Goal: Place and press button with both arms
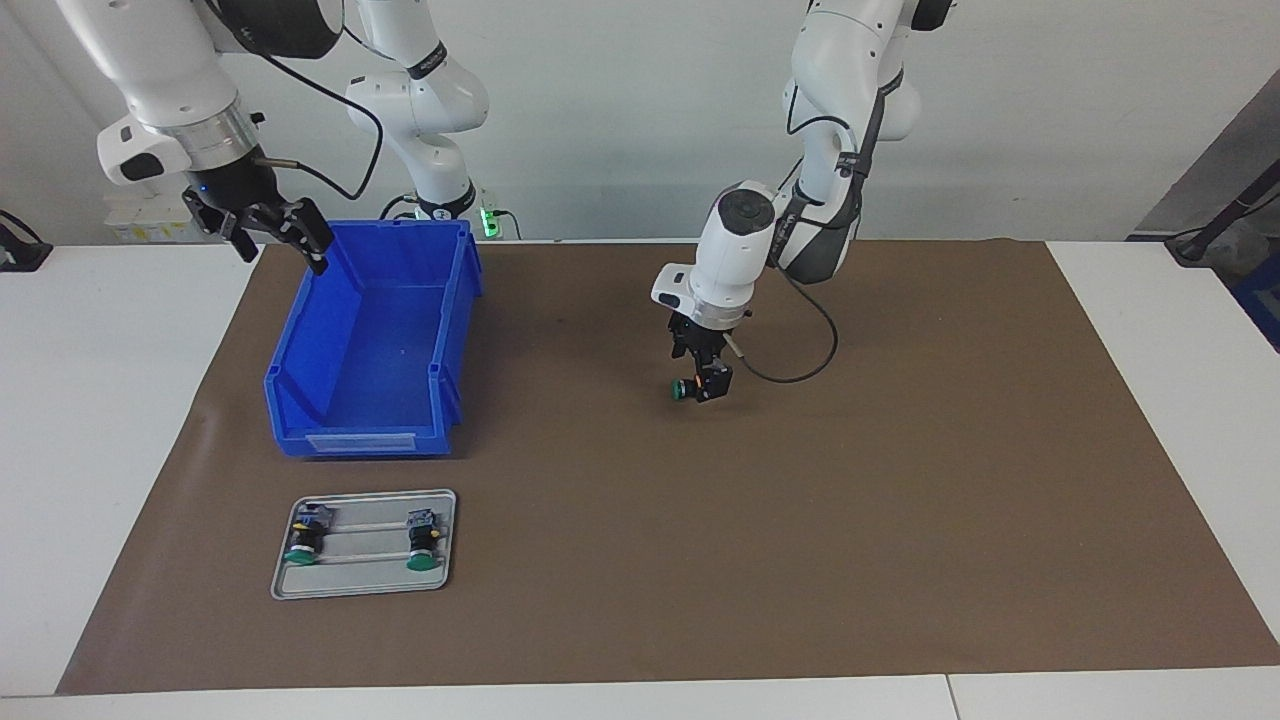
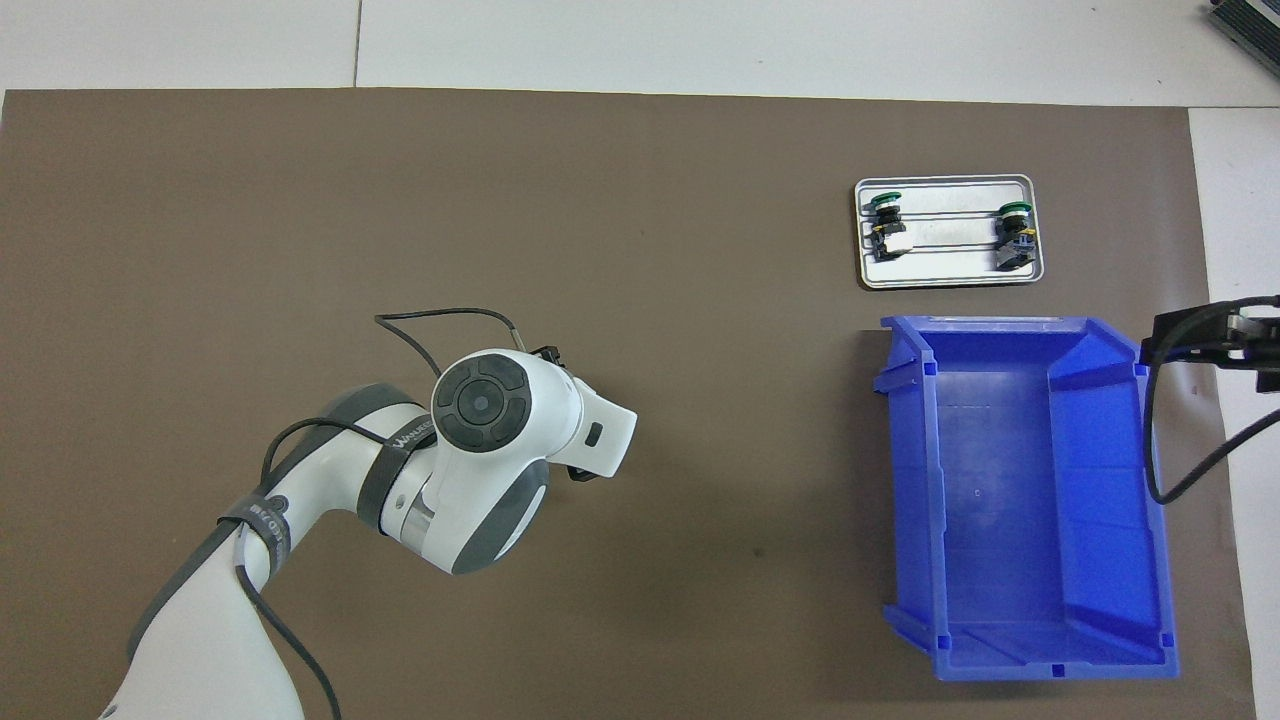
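A small push-button with a round green cap and black body [image 1: 686,389] lies just below the open left end effector [image 1: 707,383], on the brown mat [image 1: 800,520] on the white desk [image 1: 100,400]. Two like buttons lie on a grey metal tray [image 1: 365,590]. The right end effector [image 1: 268,228], fingers spread, waits over the blue plastic bin's [image 1: 380,330] corner.

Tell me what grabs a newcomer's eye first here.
The big blue plastic bin toward the right arm's end of the brown mat. Then the left gripper over the mat's middle, open above a green-capped push-button. The right gripper waits, open, by the bin's corner.
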`<state>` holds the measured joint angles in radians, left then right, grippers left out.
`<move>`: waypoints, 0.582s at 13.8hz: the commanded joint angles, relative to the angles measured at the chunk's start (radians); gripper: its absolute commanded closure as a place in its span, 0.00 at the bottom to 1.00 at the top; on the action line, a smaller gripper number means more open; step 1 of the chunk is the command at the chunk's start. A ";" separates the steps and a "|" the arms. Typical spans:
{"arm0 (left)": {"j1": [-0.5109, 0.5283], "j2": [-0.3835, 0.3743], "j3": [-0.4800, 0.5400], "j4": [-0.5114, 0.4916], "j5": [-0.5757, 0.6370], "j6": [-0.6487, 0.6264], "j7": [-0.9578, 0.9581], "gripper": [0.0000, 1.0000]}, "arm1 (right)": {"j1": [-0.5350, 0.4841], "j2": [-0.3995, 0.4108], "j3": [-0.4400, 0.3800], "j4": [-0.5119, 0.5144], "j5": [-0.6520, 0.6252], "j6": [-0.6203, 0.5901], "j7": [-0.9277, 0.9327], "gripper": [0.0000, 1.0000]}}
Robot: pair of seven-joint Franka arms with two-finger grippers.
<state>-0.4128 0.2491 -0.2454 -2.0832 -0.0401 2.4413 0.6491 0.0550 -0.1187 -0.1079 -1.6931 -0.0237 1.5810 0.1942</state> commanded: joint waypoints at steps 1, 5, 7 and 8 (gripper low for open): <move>-0.029 0.019 0.018 0.014 -0.014 0.007 0.006 0.00 | -0.023 0.025 0.014 0.050 0.005 -0.049 -0.031 0.00; -0.046 0.024 0.018 0.014 -0.012 -0.002 0.006 0.00 | -0.058 0.011 0.034 0.020 0.007 -0.041 -0.055 0.00; -0.052 0.044 0.018 0.011 -0.014 0.007 0.003 0.00 | -0.047 0.013 0.034 0.020 0.007 -0.042 -0.055 0.00; -0.057 0.045 0.018 0.009 -0.014 0.011 -0.006 0.00 | -0.046 0.013 0.034 0.021 0.007 -0.042 -0.055 0.00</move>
<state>-0.4432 0.2775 -0.2450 -2.0800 -0.0401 2.4426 0.6479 0.0290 -0.1060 -0.0934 -1.6738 -0.0240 1.5505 0.1654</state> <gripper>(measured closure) 0.000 0.000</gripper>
